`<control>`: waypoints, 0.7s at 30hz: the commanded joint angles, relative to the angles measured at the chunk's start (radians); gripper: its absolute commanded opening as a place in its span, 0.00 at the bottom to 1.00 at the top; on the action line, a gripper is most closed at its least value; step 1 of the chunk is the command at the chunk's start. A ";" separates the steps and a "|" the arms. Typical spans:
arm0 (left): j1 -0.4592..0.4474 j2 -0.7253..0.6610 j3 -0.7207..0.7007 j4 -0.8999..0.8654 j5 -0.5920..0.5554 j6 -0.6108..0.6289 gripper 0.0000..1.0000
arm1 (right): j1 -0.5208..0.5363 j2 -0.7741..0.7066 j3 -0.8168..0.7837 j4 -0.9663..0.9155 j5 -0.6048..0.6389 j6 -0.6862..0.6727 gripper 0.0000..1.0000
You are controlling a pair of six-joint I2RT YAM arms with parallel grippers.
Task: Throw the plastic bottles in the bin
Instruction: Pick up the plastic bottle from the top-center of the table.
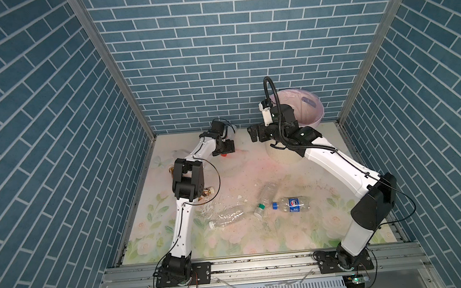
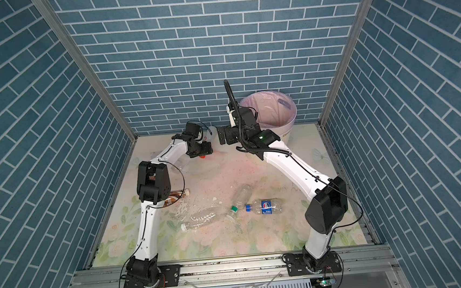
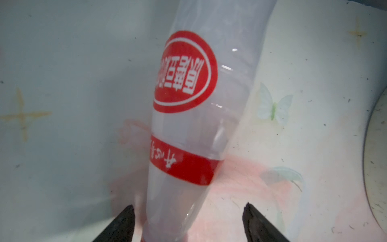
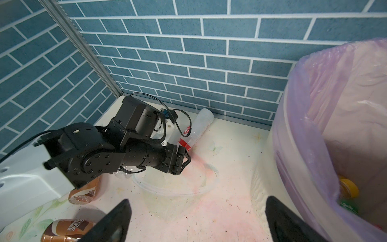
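Pointing its base wallward is the bottle (image 4: 199, 127).

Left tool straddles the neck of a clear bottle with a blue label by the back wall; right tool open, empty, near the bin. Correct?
The label is red, not blue, per the left wrist view. Otherwise right: the left tool straddles the neck of the clear bottle by the back wall, and the right tool is open and empty near the bin.
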 commanded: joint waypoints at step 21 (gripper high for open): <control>0.008 -0.121 -0.214 0.100 0.114 0.013 0.27 | -0.015 -0.075 -0.114 0.060 -0.011 0.062 0.99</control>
